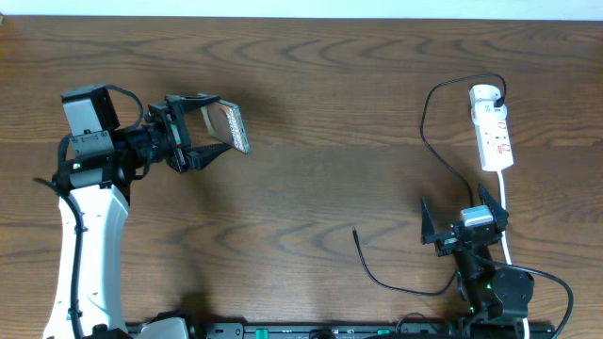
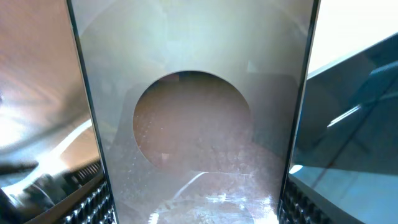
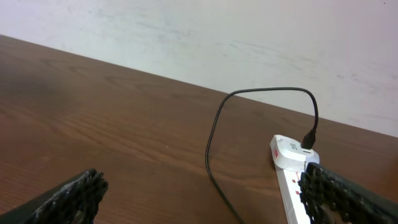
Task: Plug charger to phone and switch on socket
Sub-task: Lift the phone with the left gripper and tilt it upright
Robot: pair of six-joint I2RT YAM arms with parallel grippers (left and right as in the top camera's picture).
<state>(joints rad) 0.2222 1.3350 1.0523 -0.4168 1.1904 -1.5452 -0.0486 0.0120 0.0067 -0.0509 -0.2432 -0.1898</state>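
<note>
**Phone gripped at the left, charger loose by the right**

From overhead, the left fingers (image 1: pixel 203 157) were closed on the phone (image 1: pixel 229 127), one on each long edge. They held it tilted at the left of the table (image 1: pixel 311 56). Far across at the right, the socket (image 1: pixel 493 127) lay flat near the table's edge. The charger (image 1: pixel 422 127) was plugged into its far end. The thin black cable looped out to the left, ran down past the right arm, and ended with its free tip on bare wood, well apart from the phone. The right fingers (image 1: pixel 427 224) stood spread wide just below the socket, with nothing between them.

From the left wrist, the phone filled the middle of the view as a glossy slab with a round mark in its centre. A ribbed finger pad pressed in at each lower corner.

From the right wrist, both fingers sat far apart at the bottom corners. Between them was open table, with the charger's cable arching up and down into the socket's rounded end. A pale wall (image 3: pixel 249 37) rose behind.
</note>
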